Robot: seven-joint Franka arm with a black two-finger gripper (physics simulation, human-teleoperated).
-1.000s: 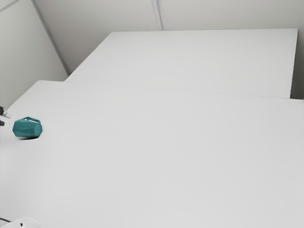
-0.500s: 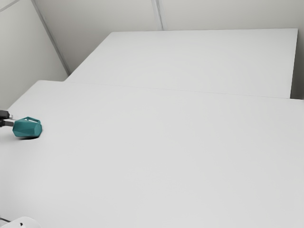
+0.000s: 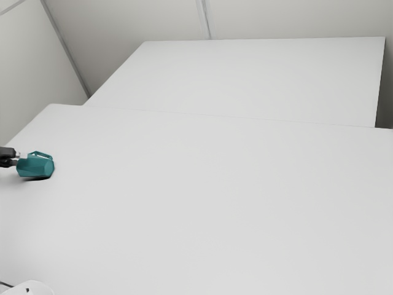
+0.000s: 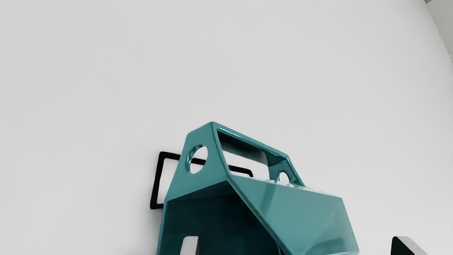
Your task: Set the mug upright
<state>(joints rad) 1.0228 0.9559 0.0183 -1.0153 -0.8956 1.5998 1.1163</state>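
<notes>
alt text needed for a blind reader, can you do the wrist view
Teal faceted mug lying on its side on a white table, with an angular handle. The open tool has one fingertip overlapping the mug's dark mouth, the other beyond its outer side.

Ext. cam high, well back, down across table (image 3: 215, 196); wrist cam close, down toward mug (image 4: 304, 209) (in both).
</notes>
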